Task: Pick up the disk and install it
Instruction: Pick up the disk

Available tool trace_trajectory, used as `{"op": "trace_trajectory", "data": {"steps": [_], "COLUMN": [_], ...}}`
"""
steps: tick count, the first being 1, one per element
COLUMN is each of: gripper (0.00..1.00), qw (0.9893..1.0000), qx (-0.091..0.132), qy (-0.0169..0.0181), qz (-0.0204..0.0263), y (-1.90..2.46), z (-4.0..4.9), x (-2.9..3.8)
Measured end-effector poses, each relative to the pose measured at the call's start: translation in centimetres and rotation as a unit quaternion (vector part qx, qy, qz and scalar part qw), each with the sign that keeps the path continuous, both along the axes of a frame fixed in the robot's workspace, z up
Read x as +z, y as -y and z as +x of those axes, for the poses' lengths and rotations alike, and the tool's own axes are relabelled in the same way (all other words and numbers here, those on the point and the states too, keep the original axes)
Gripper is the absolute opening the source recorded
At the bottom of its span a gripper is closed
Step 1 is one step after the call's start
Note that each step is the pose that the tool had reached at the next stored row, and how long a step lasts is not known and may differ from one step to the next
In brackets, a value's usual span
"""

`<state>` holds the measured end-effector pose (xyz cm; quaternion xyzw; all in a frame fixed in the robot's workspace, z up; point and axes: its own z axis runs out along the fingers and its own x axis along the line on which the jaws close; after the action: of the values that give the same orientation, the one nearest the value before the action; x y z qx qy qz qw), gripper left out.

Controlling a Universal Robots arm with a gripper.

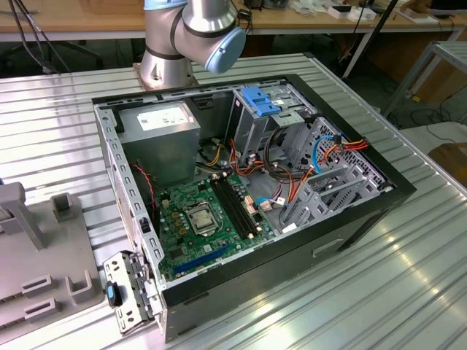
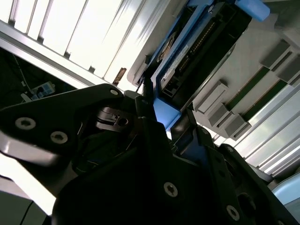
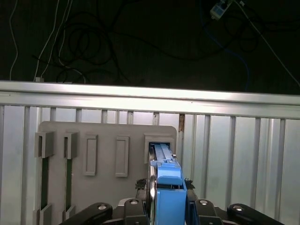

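gripper [image 3: 168,208]: in the first wrist view its two fingers stand one on each side of the disk [image 3: 162,157], pressed against the blue rail with no gap to be seen. judged clamped on the disk. the disk stands on edge, its far end in a slot of the grey holder [image 3: 103,131]. the holder lies flat on the ribbed metal table [image 3: 234,154].

second wrist view: the gripper [image 2: 164,117] has the blue rail between its fingers. the disk [image 2: 206,37] shows its dark body and connector edge and reaches away to the holder [image 2: 255,47]. whether it is lifted clear of the slot cannot be told.

exterior view: the arm [image 1: 197,29] rises at the far edge of the table [image 1: 408,292]. the computer case [image 1: 292,251] lies open on its side, circuit board [image 1: 197,219] and cables exposed. the drive bay [image 1: 259,102] with its blue latch is at the back of the case. the holder [image 1: 44,248] sits well apart from the case, toward the exterior view's left.

progress, as judged: grasp made at the holder. carrying the disk to the case and seating it are not yet done.
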<state>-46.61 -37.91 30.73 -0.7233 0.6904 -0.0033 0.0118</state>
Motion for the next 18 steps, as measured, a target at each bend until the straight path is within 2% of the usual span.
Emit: {"op": "trace_trajectory", "data": {"steps": [2,9,18], "gripper": [0.37,0.37,0.37], "qw": [1.0,1.0,0.9999], "qx": [0.0,0.0,-0.014], "qy": [0.0,0.0,0.0], "qz": [0.0,0.0,0.0], "y": [0.0,0.0,0.0], "z": [0.0,0.0,0.0], "x": [0.0,-0.01,-0.01]}}
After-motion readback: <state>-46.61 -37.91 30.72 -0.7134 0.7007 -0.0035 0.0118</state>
